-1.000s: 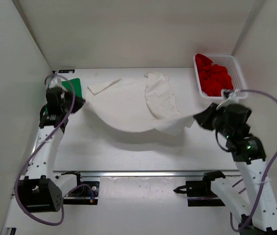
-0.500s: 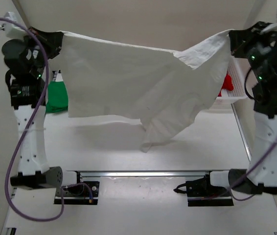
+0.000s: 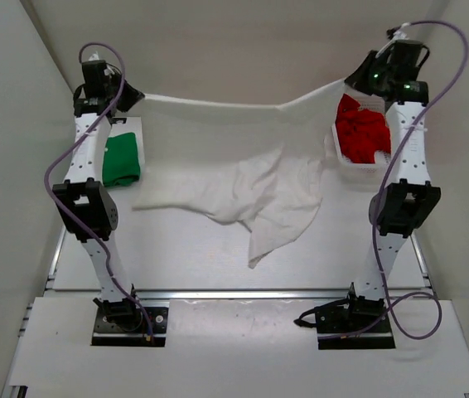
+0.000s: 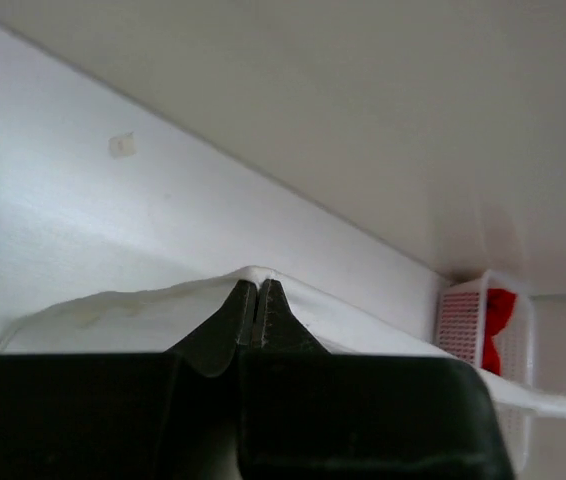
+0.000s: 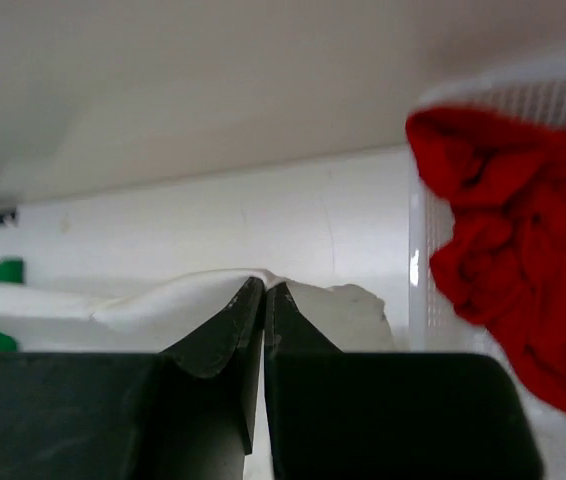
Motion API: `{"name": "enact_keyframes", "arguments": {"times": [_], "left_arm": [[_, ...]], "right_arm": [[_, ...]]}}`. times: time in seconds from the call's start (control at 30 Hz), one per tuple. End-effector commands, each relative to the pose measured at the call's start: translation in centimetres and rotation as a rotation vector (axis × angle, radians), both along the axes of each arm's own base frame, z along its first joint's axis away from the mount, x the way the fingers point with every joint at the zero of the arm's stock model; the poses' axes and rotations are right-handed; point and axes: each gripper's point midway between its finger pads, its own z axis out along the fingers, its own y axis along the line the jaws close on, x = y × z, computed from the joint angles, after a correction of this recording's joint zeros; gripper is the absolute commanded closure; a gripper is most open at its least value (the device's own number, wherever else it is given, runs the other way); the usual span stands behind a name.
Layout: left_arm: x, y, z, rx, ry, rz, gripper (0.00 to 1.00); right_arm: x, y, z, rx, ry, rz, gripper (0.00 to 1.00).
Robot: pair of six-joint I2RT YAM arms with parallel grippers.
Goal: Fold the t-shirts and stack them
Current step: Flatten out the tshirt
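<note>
The white t-shirt (image 3: 251, 186) hangs stretched between my two raised grippers, its lower part trailing onto the table. My left gripper (image 3: 135, 96) is shut on its left corner; in the left wrist view the cloth (image 4: 143, 310) pokes out over the closed tips (image 4: 257, 290). My right gripper (image 3: 352, 81) is shut on the right corner; the cloth (image 5: 183, 295) shows at its tips (image 5: 264, 290). The green t-shirt (image 3: 121, 159) lies folded at the back left. The red t-shirt (image 3: 362, 133) lies crumpled in the basket and also shows in the right wrist view (image 5: 523, 230).
A white mesh basket (image 3: 344, 162) stands at the back right against the wall, also in the left wrist view (image 4: 463, 325). White enclosure walls close in the back and both sides. Both arms stand tall and extended toward the back wall.
Both grippers lifted the white shirt off the table, then carried it toward the back wall. Its hanging lower part now drapes onto the table.
</note>
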Motion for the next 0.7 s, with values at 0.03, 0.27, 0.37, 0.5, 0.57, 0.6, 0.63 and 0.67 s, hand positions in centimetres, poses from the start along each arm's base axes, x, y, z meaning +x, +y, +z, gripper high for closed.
{"name": "enact_keyframes", "arguments": {"times": [0.03, 0.27, 0.37, 0.5, 0.57, 0.6, 0.63, 0.67], "left_arm": [[-4.3, 3.7, 19.4, 0.019, -0.44, 0.072, 1.0], [-3.4, 5.5, 18.4, 0.047, -0.439, 0.112, 1.0], [-2.6, 4.8, 15.7, 0.084, -0.382, 0.107, 1.0], [-4.5, 4.3, 12.9, 0.166, -0.324, 0.132, 1.0], [-6.3, 4.8, 7.4, 0.174, -0.214, 0.156, 1.0], [-8.3, 5.0, 5.3, 0.162, -0.175, 0.168, 1.0], [-9.4, 4.5, 4.5, 0.153, -0.171, 0.161, 1.0], [-11.6, 4.3, 3.0, 0.141, -0.161, 0.168, 1.0]], "right_arm": [[-7.4, -4.9, 24.2, -0.016, -0.647, -0.096, 1.0], [-7.1, -7.3, 20.9, -0.008, -0.565, -0.087, 1.0], [-5.8, -6.8, 15.3, -0.049, -0.411, -0.08, 1.0], [-6.7, -6.0, 5.9, -0.069, -0.252, -0.112, 1.0], [-9.6, -5.6, 2.8, -0.045, -0.199, -0.134, 1.0], [-10.7, -5.2, -1.3, -0.04, -0.106, -0.137, 1.0], [-12.8, -4.7, -3.8, -0.023, -0.054, -0.148, 1.0], [-15.0, -3.7, -5.7, -0.015, -0.016, -0.145, 1.0]]}}
